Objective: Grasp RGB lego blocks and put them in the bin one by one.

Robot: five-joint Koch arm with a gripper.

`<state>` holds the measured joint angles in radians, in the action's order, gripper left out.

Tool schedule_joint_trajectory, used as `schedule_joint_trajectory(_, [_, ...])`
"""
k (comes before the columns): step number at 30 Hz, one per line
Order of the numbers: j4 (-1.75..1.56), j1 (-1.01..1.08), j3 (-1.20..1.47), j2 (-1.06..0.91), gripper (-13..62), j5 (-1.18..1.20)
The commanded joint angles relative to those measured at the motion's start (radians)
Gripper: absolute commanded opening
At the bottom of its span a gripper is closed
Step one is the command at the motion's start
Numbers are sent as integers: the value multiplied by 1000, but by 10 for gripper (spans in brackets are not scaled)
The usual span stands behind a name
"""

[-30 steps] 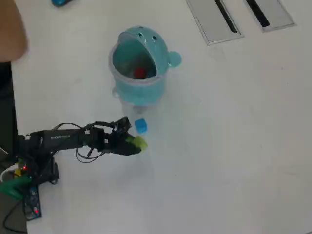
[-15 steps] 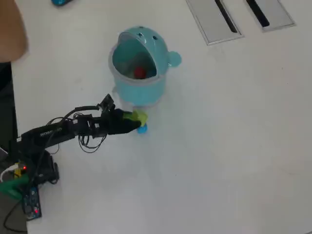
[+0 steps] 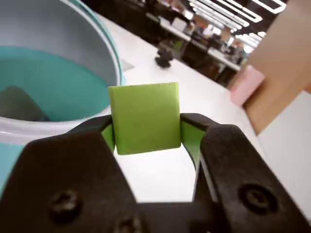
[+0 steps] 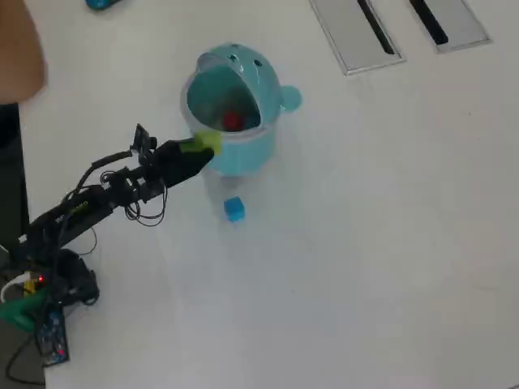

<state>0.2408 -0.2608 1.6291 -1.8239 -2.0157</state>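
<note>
The pincer (image 3: pixel 146 131) grips the yellow-green block (image 3: pixel 145 118) over a white desk (image 4: pixel 381 227); office ceiling lights (image 3: pixel 228 14) glow behind.

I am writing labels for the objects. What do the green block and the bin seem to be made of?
Green block: probably hard plastic, with a matte, even colour, flat faces and crisp edges. Bin: probably smooth moulded plastic in light teal, with a soft sheen on its curved inner wall and a paler rim; this is judged by look only.
</note>
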Motion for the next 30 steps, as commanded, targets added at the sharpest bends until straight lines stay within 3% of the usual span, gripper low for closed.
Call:
schedule_joint_trajectory(1, [-140,-43,-32,-46,40,-5])
schedule_joint_trajectory(10, [-183,-156,-95,18,25,0])
schedule_joint_trajectory(20, [-75,-202,-565,370,25,0])
schedule_joint_trajectory(30, [-64,-318,-557,437,26,0])
